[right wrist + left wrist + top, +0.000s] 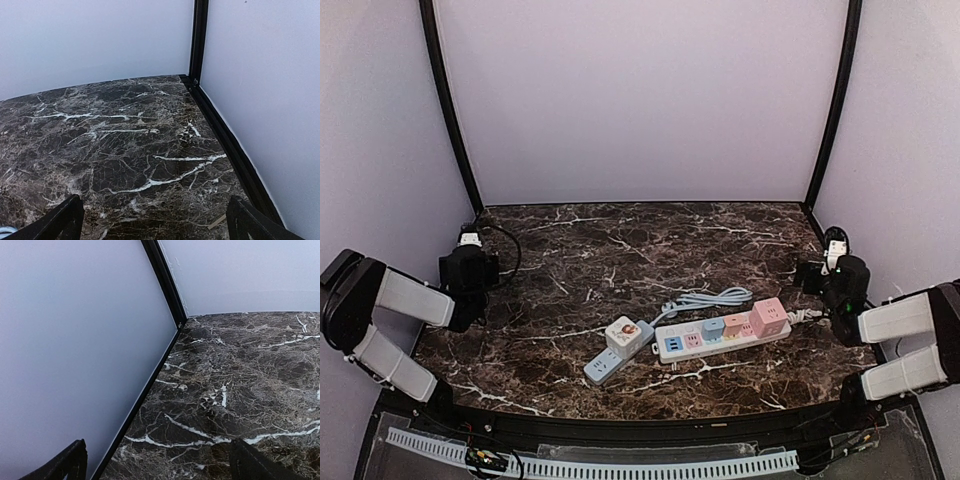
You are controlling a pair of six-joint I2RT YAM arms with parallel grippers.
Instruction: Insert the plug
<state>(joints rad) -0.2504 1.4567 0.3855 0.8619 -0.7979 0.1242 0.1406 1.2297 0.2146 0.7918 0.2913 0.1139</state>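
Worktop point(580, 260): dark marble.
Left fingers point(470, 262): spread wide, empty.
Right fingers point(838, 265): spread wide, empty.
Plug point(626, 334): between both, well apart, beside power strip point(720, 340).
Handling: likely light, rigid, smooth; pinch flat sides.

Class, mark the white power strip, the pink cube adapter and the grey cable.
white power strip point(672, 347): top external view, its left end.
pink cube adapter point(768, 316): top external view, its top face.
grey cable point(705, 299): top external view, loop behind the strip.
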